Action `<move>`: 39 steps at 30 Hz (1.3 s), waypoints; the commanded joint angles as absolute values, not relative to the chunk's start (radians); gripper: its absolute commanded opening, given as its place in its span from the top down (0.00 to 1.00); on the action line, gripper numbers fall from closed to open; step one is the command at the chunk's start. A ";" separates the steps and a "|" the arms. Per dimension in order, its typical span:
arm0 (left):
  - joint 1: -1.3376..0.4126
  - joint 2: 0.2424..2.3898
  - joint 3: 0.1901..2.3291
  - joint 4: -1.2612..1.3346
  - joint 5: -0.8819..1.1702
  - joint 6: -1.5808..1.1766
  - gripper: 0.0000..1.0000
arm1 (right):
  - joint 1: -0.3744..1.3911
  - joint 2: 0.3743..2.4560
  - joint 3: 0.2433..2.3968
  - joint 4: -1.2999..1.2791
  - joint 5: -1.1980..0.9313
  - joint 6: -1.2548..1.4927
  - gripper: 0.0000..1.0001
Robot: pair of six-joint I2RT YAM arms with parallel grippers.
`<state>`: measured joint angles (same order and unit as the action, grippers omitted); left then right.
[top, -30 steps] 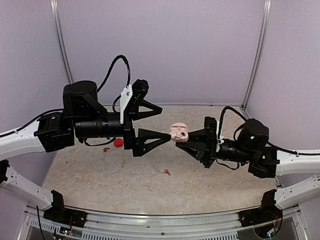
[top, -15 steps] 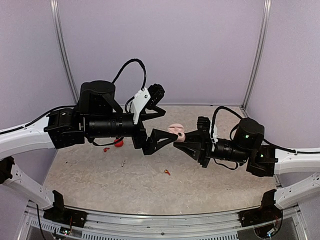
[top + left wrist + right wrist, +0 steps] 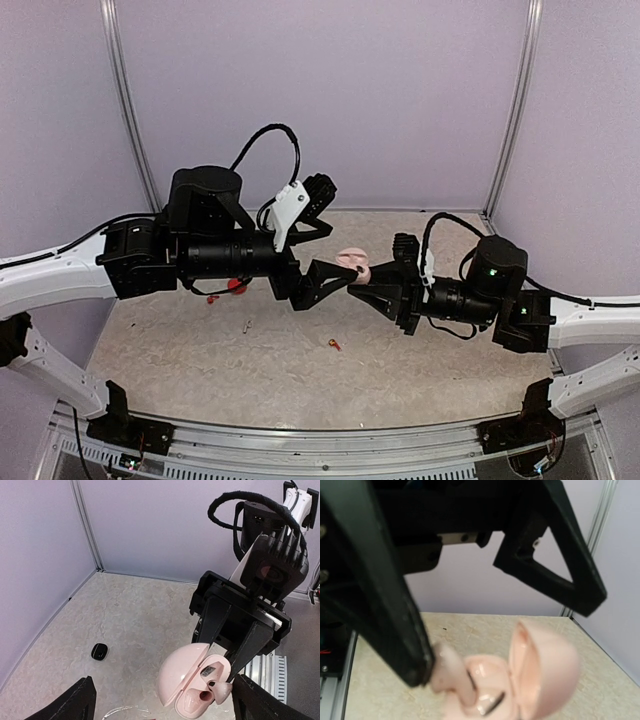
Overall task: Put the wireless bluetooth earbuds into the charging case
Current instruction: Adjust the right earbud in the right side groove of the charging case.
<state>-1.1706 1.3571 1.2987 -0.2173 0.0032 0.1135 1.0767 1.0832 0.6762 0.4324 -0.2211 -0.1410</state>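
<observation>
The pink charging case (image 3: 353,262) is open and held in the air at mid-table by my right gripper (image 3: 362,284), which is shut on its base. In the left wrist view the case (image 3: 187,680) shows its lid up, and a pink earbud (image 3: 221,691) sits at the rim of one socket. My left gripper (image 3: 340,255) is wide open. Its lower finger (image 3: 255,702) touches the earbud. In the right wrist view the earbud (image 3: 451,676) stands partly in the case (image 3: 530,675), against that black finger (image 3: 395,630). My right gripper's own fingers are out of that view.
On the table lie a red round case (image 3: 237,286), a red-orange bud (image 3: 333,344), another red bud (image 3: 213,298) and a pale grey bud (image 3: 247,325). A small black case (image 3: 99,651) lies toward the back wall. The walls stand close on three sides.
My left arm has swung right and lowered its gripper, bringing its lower finger to the case. My right gripper has carried the case slightly left and lower. Little has moved in the last half second.
</observation>
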 commanded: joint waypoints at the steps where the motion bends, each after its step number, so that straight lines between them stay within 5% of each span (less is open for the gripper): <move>1: -1.173 1.375 1.331 -0.196 -0.035 0.098 0.07 | 1.071 1.083 0.702 0.442 -0.237 -0.143 1.00; 39: -1.102 1.447 1.336 -0.166 -0.052 -0.076 0.16 | 1.075 1.079 0.699 0.473 -0.229 -0.136 1.00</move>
<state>-1.1370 1.4132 1.3140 -0.1791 0.0151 -0.0437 1.0637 1.0885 0.6762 0.4213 -0.1780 -0.1326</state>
